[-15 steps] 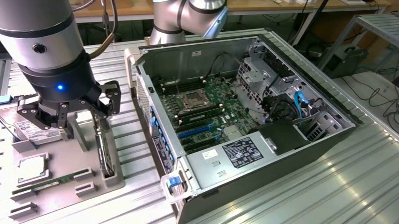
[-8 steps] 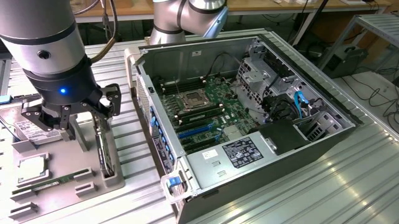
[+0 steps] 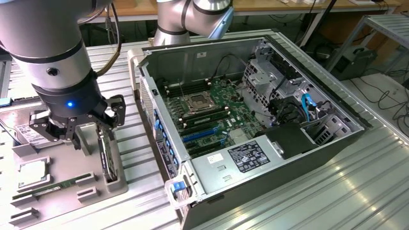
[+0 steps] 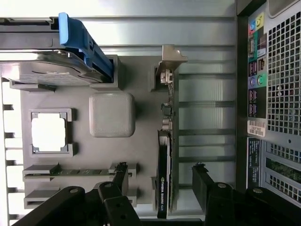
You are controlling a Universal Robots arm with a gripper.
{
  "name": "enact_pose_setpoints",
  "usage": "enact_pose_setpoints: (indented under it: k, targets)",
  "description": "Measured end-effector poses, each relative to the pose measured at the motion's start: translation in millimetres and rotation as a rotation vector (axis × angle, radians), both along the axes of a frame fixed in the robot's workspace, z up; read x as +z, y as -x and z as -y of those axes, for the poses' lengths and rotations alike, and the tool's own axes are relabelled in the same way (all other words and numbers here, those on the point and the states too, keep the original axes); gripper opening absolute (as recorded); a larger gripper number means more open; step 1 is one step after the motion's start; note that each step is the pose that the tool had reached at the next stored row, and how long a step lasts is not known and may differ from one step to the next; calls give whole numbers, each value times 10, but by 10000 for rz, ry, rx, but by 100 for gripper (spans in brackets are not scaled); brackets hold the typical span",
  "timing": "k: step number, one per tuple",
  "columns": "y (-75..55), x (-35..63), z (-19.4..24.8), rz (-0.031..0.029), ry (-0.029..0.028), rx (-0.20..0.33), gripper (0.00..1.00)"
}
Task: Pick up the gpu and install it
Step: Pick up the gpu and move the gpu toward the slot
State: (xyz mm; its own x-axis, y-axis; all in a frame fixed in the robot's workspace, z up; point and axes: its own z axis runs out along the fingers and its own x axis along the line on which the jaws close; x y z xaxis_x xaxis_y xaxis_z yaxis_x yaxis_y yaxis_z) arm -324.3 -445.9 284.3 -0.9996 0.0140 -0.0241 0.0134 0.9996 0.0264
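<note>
While spread pincer flanks gpu, contact unclear.

The gpu stood on edge in the grey tray, held by slot posts at both ends. The gripper straddled it with jaws spread wide and a gap on each side. On one side of the gpu lay bare tray floor, bounded by a square grey block and the memory stick. On the other side a strip of bare ribbed table ran up to the computer case, whose wall closed that way. Above the gpu, nothing blocked a straight lift.
</note>
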Motion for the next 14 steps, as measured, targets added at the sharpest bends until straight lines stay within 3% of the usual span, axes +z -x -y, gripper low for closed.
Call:
enact_pose_setpoints:
  k: [14]
  targets:
    - [0,-209,-9,-22,16,0,66]
